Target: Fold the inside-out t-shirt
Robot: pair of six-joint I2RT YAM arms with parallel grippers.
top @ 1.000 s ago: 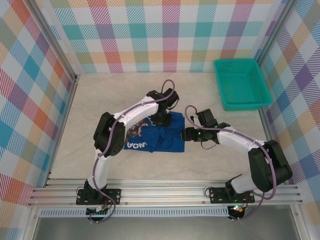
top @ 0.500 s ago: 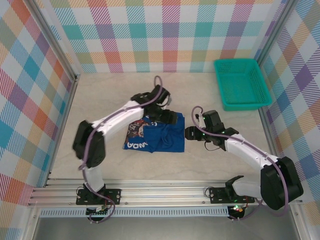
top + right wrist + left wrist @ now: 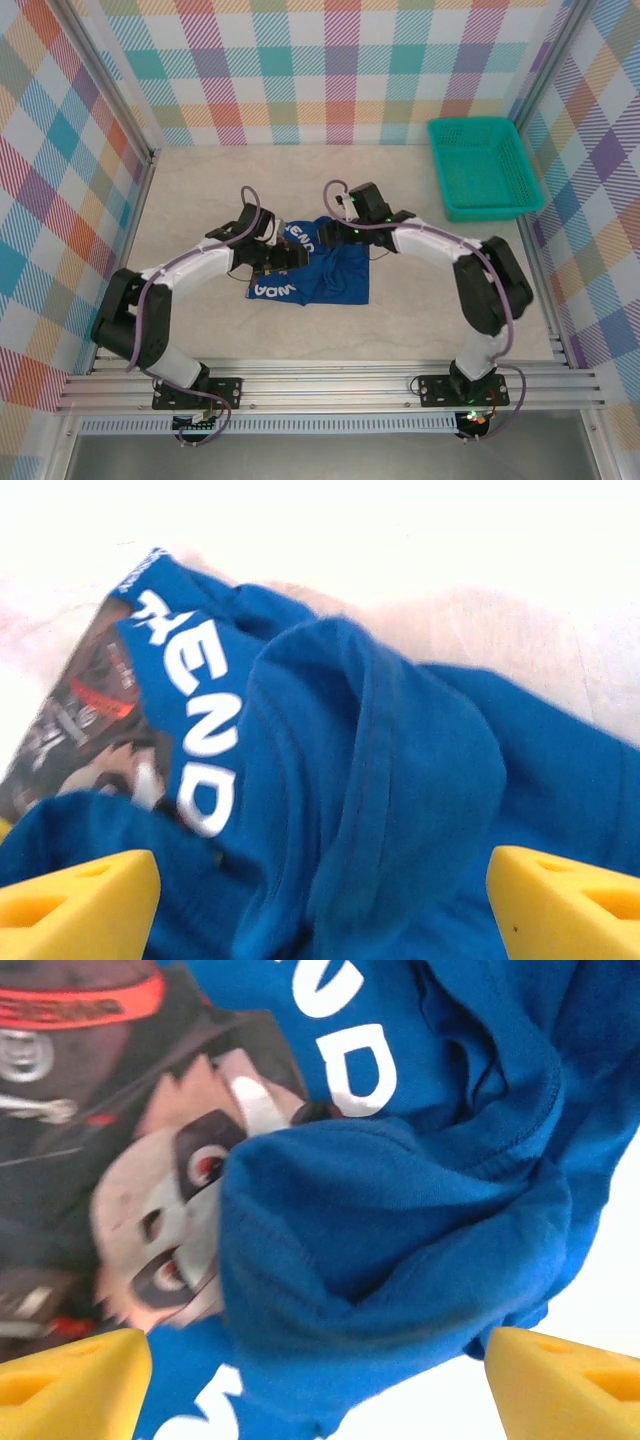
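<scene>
T-shirt (image 3: 330, 275) print: white letters "END", cartoon face beside them.

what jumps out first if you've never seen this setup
A crumpled royal-blue t-shirt lies in the middle of the table, with a cartoon face print showing among the folds. Both arms bend in over it, the left claw and right claw open, their yellow tips spread wide above the cloth. A teal mesh basket sits at the far right corner, against loud pastel checkered walls.
</scene>
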